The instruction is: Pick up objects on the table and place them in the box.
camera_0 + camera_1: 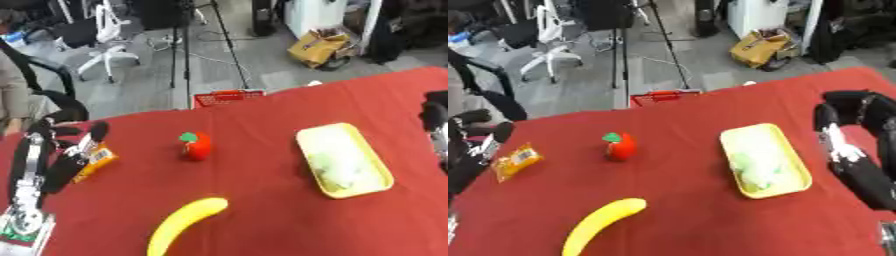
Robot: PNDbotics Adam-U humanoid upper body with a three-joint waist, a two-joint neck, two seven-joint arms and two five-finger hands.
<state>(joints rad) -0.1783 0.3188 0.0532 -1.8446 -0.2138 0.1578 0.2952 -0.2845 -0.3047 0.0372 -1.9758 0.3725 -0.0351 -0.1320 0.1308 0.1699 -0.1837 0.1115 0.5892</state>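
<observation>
Red-clothed table [262, 220] fills the lower frame, lying askew. Yellow tray [796, 175] sits right of centre, shallow, with pale greenish contents that cannot be made out; no other box-like container on the cloth. Right hand [843, 112] enters from the right edge beside the tray, apart from it, its fingers curled down over nothing. Left hand [77, 145] comes up from the lower left corner; fingertips lie over or just beside the orange snack packet [516, 160], and they do not grip it; how wide the hand is cannot be told. Banana [185, 219] lies on the near cloth, tilted, lower end towards the table's front edge, well apart from both hands. Red tomato-like fruit with green top [197, 145] stands upright near table centre, between packet and tray, touching neither. A small red basket [227, 97] shows just beyond the far table edge.
</observation>
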